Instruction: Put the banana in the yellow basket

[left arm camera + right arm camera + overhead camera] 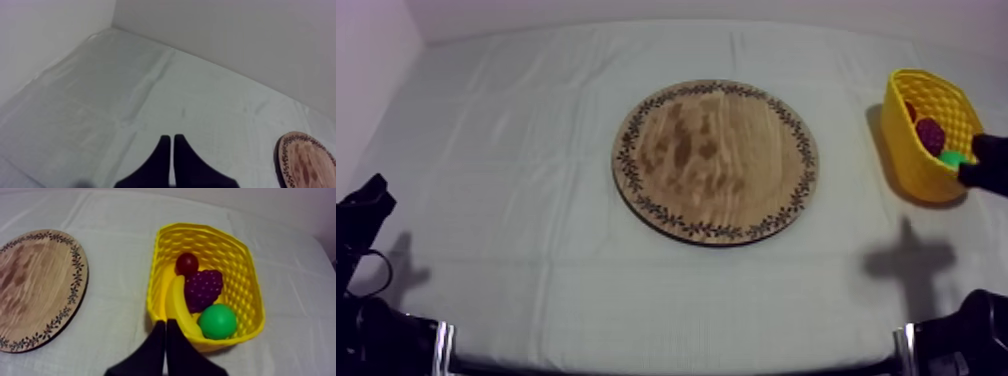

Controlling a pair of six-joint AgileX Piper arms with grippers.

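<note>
One round wooden board (716, 160), grainy with a patterned rim, lies well apart from the one yellow lattice basket (245, 288). The right wrist view looks into the basket: one curved banana (177, 300), one knobbly grape bunch (202, 288), one smooth green ball (217, 321) and one small red fruit (187, 263). The right gripper (163, 323) is at the basket's edge and the left gripper (172, 137) is well apart from it. Both are pinched together on nothing.

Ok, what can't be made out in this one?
Top view: most of what lies in the yellow woven basket, hidden by its own wall and the right arm.
Right wrist view: the green round fruit's kind; the purple bunch of grapes' lower part, behind it.
Left wrist view: most of the round wooden board, cut off by the edge.
</note>
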